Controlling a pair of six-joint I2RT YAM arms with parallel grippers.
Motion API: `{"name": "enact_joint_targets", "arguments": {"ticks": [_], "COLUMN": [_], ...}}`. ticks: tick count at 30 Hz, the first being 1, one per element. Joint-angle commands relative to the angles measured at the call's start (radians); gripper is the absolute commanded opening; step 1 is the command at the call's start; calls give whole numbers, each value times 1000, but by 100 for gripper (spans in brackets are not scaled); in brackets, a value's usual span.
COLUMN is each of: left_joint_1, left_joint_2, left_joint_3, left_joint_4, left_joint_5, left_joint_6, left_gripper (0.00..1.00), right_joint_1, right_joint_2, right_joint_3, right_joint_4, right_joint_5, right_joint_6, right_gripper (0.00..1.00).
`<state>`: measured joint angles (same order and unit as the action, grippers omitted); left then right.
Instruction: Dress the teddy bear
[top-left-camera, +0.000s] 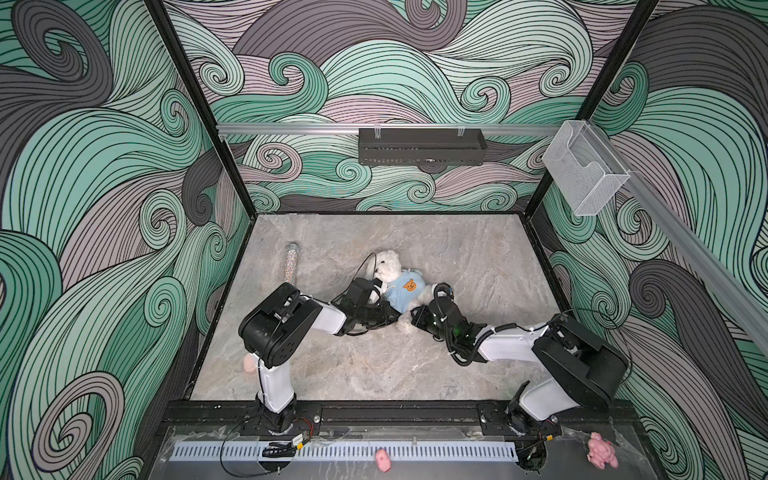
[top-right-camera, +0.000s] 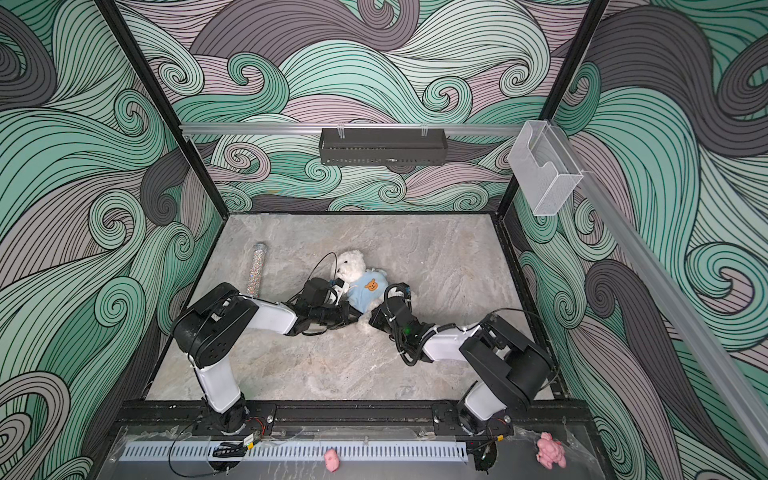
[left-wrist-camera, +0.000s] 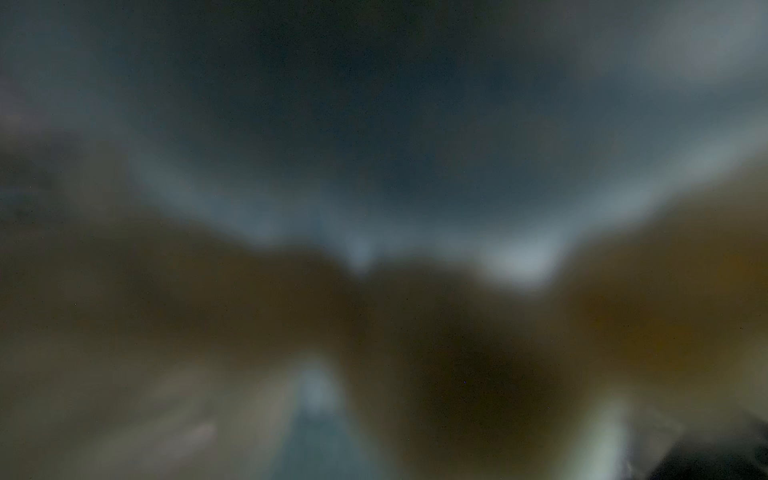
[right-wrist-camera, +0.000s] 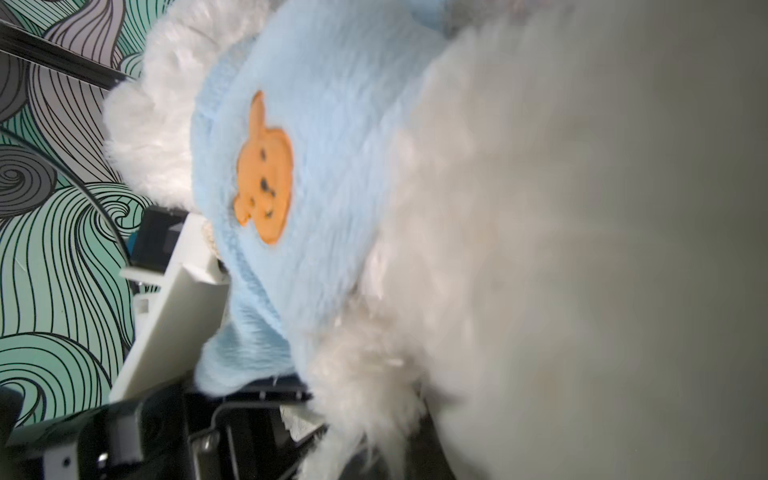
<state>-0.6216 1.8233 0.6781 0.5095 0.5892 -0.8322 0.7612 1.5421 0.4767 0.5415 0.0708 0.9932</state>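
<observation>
Left hand (top-left-camera: 375, 289) pressed to the teddy bear (top-left-camera: 388, 266) at 7 o'clock of its head, black fingers (right-wrist-camera: 174, 311) alongside the pale blue shirt (top-left-camera: 405, 293). Parted or clenched, cannot tell: its wrist view is all blur. Right hand (top-left-camera: 417, 318) clenched, sunk in fur at the bear's 5 o'clock end; what it pinches is hidden.

Bear lies mid-counter (top-left-camera: 478, 270), head toward 10 o'clock, shirt over torso.

Judged step: seating the shirt. To do it well, anchor the legs, draw the hem down evenly, and watch for fur bunching under the sleeve.

No writing legible, only an orange bear-face patch (top-left-camera: 410, 285) on the chest.
</observation>
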Motion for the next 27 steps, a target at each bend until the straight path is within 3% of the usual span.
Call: {"name": "enact_joint_targets", "arguments": {"ticks": [1, 3, 6, 11, 16, 19, 23, 26, 27], "left_joint_1": [-9, -3, 13, 26, 11, -6, -9, -9, -9], "left_joint_2": [-82, -158, -292, -484, -428, -361, -301, -294, -299], "left_joint_3": [-5, -15, -34, 43, 222, 315, 399, 422, 426], "left_joint_4": [-97, -231, -391, -633, -779, -816, -871, -895, -898], "left_joint_5": [44, 19, -34, -139, -183, -239, -303, -314, -315], "left_joint_6": [88, 162, 252, 377, 478, 490, 478, 494, 500], "left_gripper": [37, 45, 49, 45, 29, 25, 34, 42, 44], "right_joint_1": [-56, -77, -88, -91, -91, -91, -90, -97, -103], "right_joint_2": [-15, -39, -83, -108, -94, -94, -121, -192, -218], "right_joint_3": [4, 0, 0, -4, -27, -47, -54, -20, -3], "right_joint_4": [48, -26, -124, -192, -178, -164, -228, -445, -531], "right_joint_5": [-103, -130, -144, -158, -184, -202, -194, -75, -36], "right_joint_6": [-108, -179, -274, -373, -410, -420, -456, -474, -479], "right_gripper": [0, 0, 0, 0, 0, 0, 0, 2, 7]}}
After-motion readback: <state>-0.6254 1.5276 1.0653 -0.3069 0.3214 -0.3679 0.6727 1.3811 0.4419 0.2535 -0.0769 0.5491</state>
